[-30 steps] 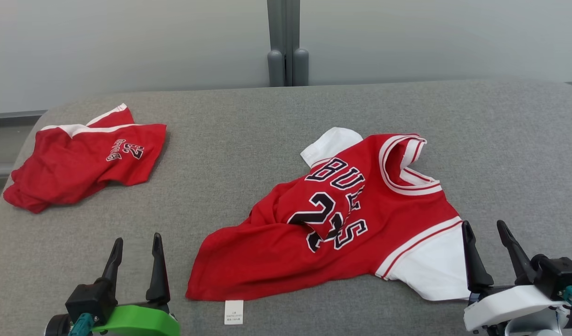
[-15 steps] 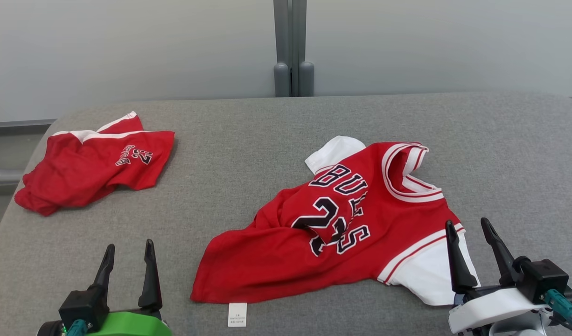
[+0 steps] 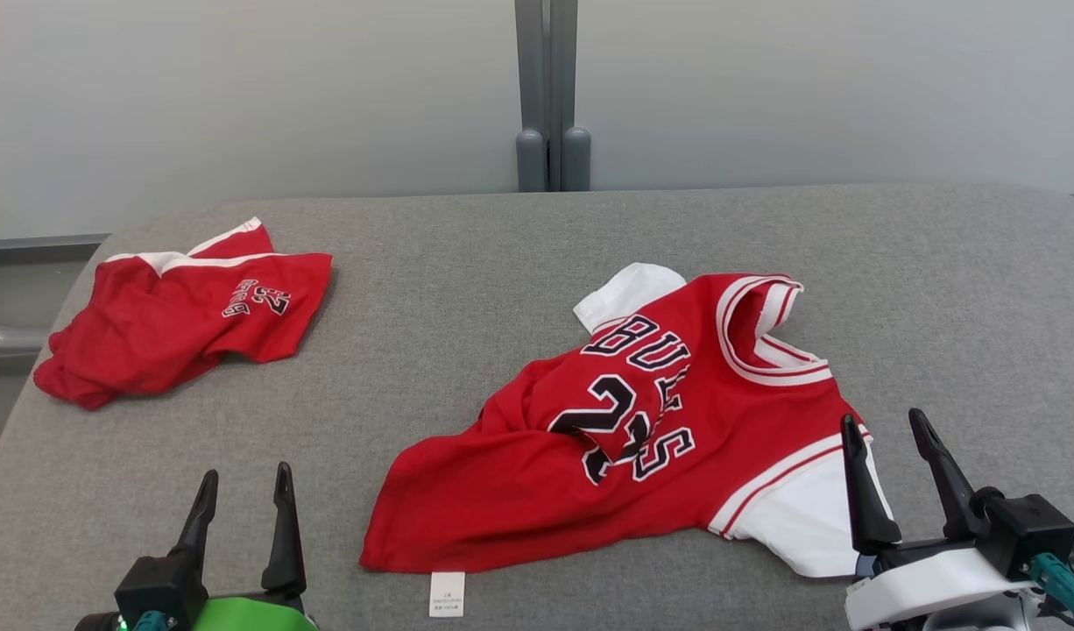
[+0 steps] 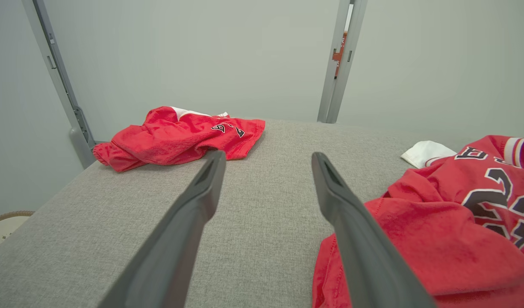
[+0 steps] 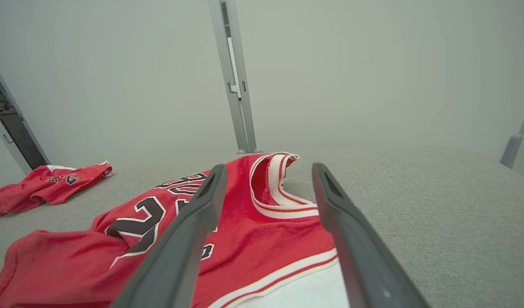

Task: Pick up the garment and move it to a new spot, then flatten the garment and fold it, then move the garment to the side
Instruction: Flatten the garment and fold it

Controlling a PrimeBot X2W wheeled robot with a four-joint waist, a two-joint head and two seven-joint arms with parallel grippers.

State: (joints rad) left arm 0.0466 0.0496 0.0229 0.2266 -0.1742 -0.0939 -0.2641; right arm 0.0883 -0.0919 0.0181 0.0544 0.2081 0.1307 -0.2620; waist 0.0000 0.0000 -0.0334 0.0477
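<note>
At 7 o'clock of the head view, left gripper on a green wrist housing, jaws standing wide apart, both dark fingers pointing near 12 o'clock. At 5 o'clock, right gripper on a white wrist housing, jaws equally wide apart, fingers leaning a little toward 11 o'clock. In each wrist view, two fingers rising from 6 o'clock, tips well apart.

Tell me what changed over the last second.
The head camera shifted, so the whole scene sits lower. The right gripper edged inward over the white sleeve of the jersey. Nothing was gripped: both it and the left gripper stay open. Jersey and shorts lie unmoved on the table.
</note>
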